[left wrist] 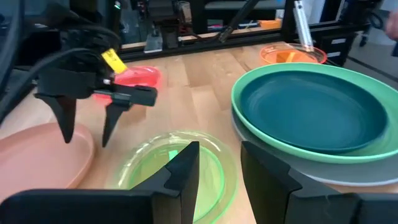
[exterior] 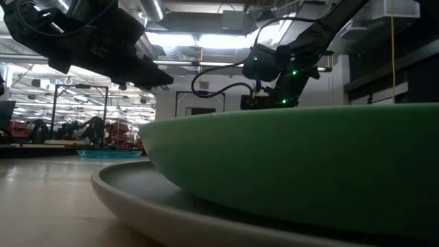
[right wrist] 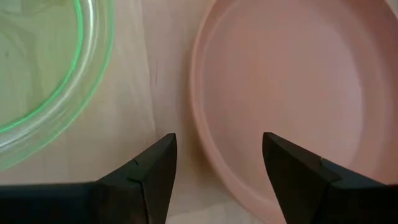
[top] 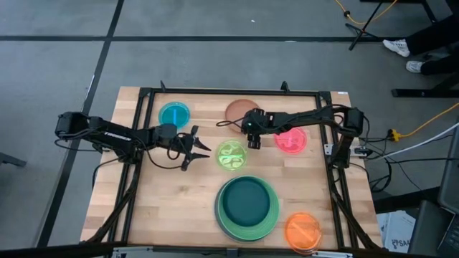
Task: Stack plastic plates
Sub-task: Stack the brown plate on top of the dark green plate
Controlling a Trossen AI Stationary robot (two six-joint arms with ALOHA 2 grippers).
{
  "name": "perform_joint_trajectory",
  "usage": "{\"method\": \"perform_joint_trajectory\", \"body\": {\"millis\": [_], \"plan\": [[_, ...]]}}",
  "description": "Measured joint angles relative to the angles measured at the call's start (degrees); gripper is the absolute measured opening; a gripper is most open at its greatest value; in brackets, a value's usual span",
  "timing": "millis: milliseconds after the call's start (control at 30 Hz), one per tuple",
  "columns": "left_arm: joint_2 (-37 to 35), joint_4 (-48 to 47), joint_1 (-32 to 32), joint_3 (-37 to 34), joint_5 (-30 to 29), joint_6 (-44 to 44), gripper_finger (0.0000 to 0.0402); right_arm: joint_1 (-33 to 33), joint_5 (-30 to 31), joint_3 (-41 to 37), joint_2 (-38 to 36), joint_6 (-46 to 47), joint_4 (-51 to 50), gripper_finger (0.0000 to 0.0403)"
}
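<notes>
Brown, the medium plate [top: 239,110] lies at the table's [top: 179,201] far edge, where we see the right pincer [top: 252,140] spread over its rim, seemingly untouching, while the left pincer [top: 199,148] hangs spread beside the lime-patterned plate [top: 232,155].

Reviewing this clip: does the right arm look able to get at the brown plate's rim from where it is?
Probably yes. The right gripper hangs open directly over the near rim of the brown plate, one finger on each side. Nothing lies between; the lime-patterned plate sits apart beside it.
</notes>
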Motion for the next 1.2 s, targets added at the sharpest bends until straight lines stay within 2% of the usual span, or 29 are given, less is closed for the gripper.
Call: {"method": "perform_joint_trajectory", "body": {"millis": [300, 900, 1200], "plan": [[0.0, -0.8, 0.0, 0.0, -1.0, 0.3, 0.0111, -0.8, -0.8, 0.1, 1.8, -0.5, 2.0, 0.0215], [0.0, -1.2, 0.0, 0.0, -1.1, 0.0, 0.0111, -0.6, 0.9, 0.0, 2.2, -0.7, 1.0, 0.0012], [0.0, -1.4, 0.0, 0.0, -1.1, 0.0, 0.0111, 0.7, 3.2, 0.0, -0.3, 0.8, -0.8, 0.0004]]}}
